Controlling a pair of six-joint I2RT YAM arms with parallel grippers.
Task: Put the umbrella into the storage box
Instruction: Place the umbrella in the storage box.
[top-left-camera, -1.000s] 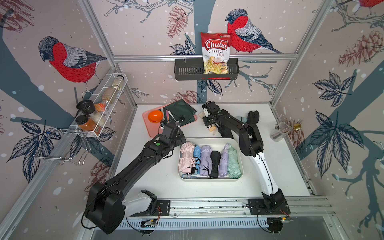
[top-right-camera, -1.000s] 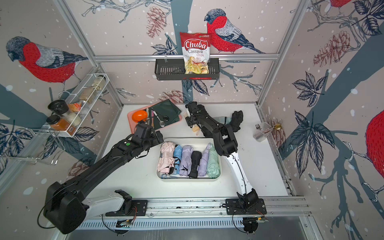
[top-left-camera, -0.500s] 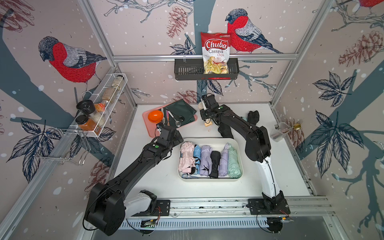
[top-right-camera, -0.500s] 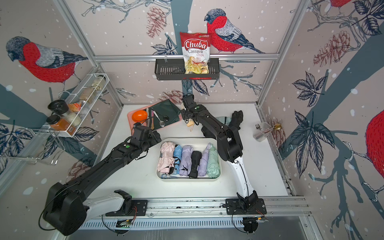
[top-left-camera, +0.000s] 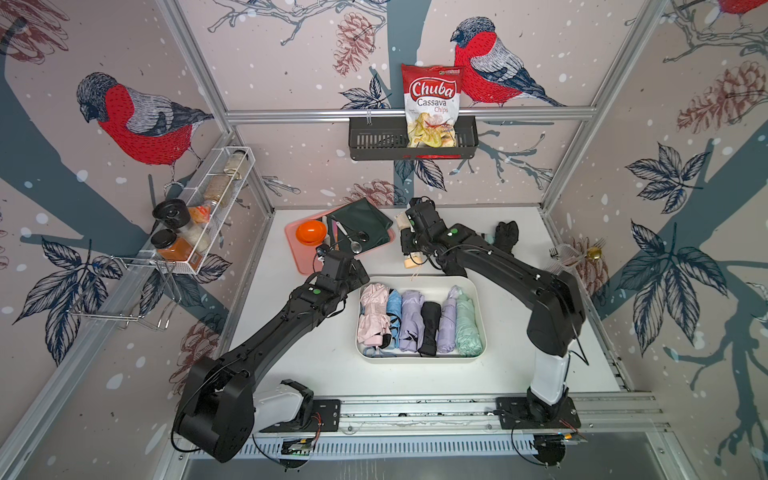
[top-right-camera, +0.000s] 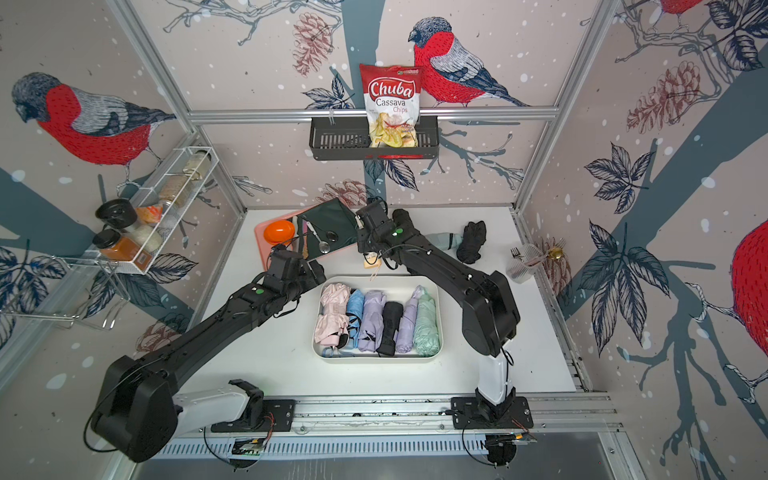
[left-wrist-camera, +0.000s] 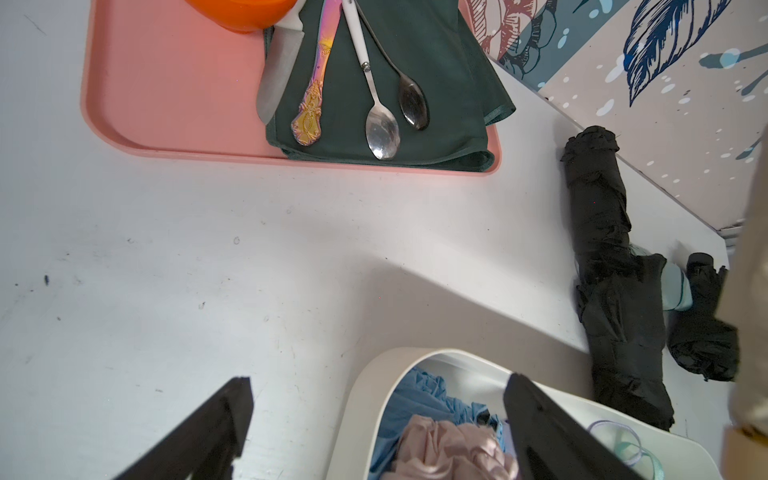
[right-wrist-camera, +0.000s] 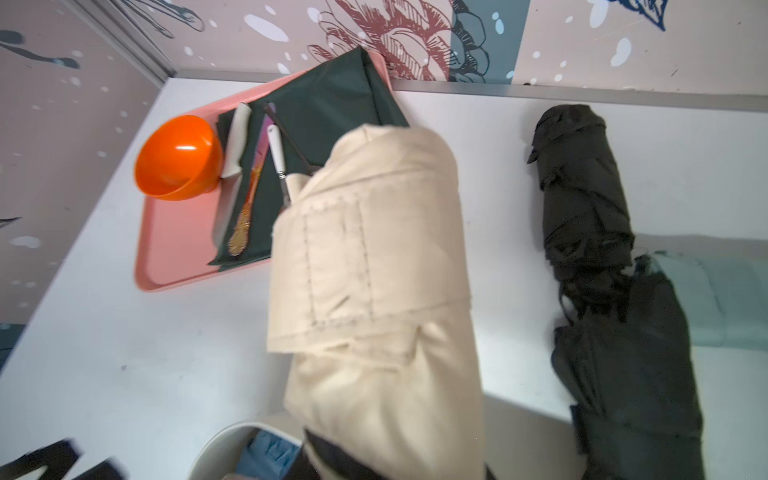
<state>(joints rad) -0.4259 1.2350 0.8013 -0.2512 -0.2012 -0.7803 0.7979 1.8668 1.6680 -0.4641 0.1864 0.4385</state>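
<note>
While the left pincer (left-wrist-camera: 378, 380) is held wide open and empty beside the storage box (top-left-camera: 440, 278), the beige umbrella (right-wrist-camera: 374, 270) is clamped in the right pincer (top-left-camera: 411, 243) above the tabletop (top-left-camera: 519, 353), just behind the box. With six umbrellas already packed inside, a release onto the rim or the rounded pile could see it rolled back out.

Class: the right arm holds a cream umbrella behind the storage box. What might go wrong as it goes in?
The storage box already holds six umbrellas side by side, so the cream umbrella may perch on top and roll out. The left gripper, jaws open, hangs over the box's corner and might get bumped.
</note>
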